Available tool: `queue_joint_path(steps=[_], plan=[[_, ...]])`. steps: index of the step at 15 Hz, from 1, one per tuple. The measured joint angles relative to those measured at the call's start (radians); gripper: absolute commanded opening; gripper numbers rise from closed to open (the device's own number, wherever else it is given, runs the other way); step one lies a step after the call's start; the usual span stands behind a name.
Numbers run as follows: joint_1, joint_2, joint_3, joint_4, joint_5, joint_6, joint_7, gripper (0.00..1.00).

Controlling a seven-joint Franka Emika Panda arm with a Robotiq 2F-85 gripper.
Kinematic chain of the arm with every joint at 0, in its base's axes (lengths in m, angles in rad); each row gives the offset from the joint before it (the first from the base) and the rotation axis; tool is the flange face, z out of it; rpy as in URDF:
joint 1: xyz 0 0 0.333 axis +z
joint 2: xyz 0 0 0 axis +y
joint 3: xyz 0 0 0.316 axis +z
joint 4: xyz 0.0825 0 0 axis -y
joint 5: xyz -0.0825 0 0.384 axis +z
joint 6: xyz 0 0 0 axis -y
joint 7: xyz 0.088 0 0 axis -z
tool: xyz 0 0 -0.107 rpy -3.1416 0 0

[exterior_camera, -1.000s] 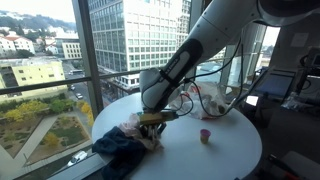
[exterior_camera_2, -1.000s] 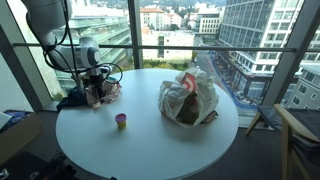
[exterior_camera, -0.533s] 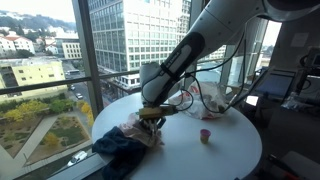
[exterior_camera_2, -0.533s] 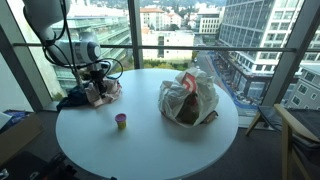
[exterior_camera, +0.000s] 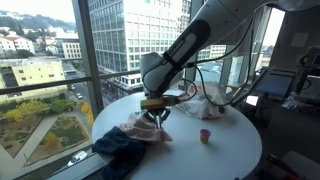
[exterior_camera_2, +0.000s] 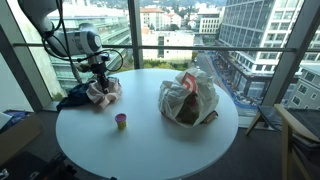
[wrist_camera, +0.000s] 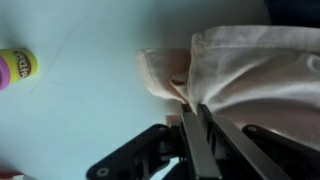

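Pale cloth point(exterior_camera: 138, 133) – heaped at the tabletop's point(exterior_camera_2: 150, 145) window-side edge, touching a dark blue garment point(exterior_camera: 117, 152). Gripper point(wrist_camera: 190, 108) stands directly above, clamped on one fold; the cloth's bulk hangs below it, spreading toward that edge.

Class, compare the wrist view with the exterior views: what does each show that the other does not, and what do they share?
Only the wrist view: a close look at the gripper, its jaws shut on a fold at the edge of the pale pink cloth. Only the exterior views: the whole of the crumpled clear plastic bag with dark contents. Shared: the pink cloth, the small round tub with a purple and yellow top, and the round white table.
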Motion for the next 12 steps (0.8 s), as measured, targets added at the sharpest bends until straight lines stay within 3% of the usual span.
queue_joint_path(steps=[6,11,12], plan=[[0.009,-0.029,-0.019,0.029,-0.1,-0.261,0.118,0.15],[-0.036,-0.026,0.036,0.025,-0.079,-0.241,0.062,0.13],[-0.051,-0.023,0.05,0.019,-0.059,-0.217,0.029,0.38]])
